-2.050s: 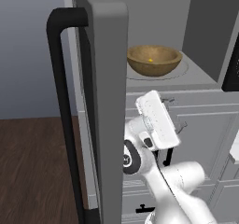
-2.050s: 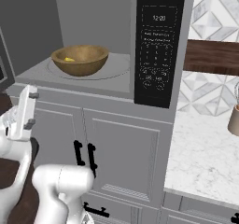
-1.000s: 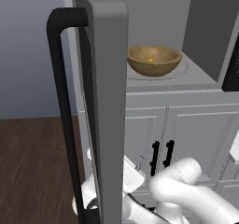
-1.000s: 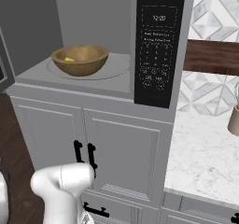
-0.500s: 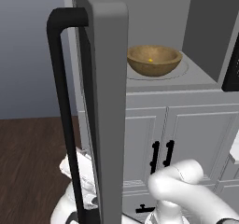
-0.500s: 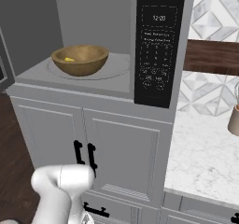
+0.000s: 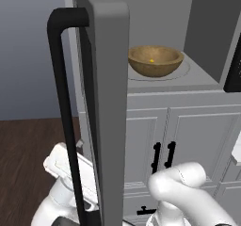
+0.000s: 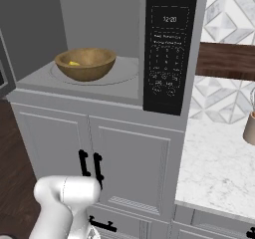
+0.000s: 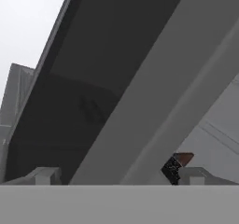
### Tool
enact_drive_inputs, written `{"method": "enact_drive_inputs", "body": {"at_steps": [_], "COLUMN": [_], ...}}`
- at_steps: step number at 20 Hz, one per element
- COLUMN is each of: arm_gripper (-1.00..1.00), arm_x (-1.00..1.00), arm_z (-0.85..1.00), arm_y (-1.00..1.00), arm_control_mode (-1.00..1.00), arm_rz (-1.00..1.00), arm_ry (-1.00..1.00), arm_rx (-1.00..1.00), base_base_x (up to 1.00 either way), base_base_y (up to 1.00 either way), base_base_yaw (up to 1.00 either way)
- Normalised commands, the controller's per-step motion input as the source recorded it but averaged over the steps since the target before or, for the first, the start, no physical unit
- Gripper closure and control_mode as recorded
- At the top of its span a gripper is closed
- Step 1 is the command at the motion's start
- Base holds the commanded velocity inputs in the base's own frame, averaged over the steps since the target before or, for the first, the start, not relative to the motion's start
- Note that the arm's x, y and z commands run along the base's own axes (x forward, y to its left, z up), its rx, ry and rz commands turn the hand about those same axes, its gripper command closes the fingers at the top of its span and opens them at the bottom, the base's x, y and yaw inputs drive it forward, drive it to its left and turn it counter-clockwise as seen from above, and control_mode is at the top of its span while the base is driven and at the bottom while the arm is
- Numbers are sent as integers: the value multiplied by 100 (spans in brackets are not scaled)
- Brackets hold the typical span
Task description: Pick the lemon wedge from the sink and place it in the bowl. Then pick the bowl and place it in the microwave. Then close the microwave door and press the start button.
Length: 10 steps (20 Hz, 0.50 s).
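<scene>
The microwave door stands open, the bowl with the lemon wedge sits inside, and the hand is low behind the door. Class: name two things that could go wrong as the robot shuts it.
1. The hand, open, looks up at the microwave door from low down; a push there may slip or twist rather than swing it.
2. The bowl holding the lemon wedge sits toward the front of the microwave; a hard slam might jolt it.

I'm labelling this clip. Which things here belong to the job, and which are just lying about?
Belongs to the job:
- bowl inside the microwave
- lemon wedge in the bowl
- microwave door, standing open
- control panel with the start button

Just lying about:
- cabinet doors below
- marble counter
- brown cup at the right edge
</scene>
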Motion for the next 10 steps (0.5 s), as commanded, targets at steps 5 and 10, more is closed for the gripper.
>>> {"method": "enact_drive_inputs", "body": {"at_steps": [5, 10], "arm_gripper": [-100, -100], "arm_x": [-48, -53], "arm_z": [42, 28], "arm_y": [-22, -49], "arm_control_mode": [-100, -100], "arm_rz": [0, 9], "arm_ry": [-3, -13], "arm_rx": [7, 15], "base_base_x": [0, 0], "base_base_y": [0, 0], "base_base_yaw": [0, 0]}}
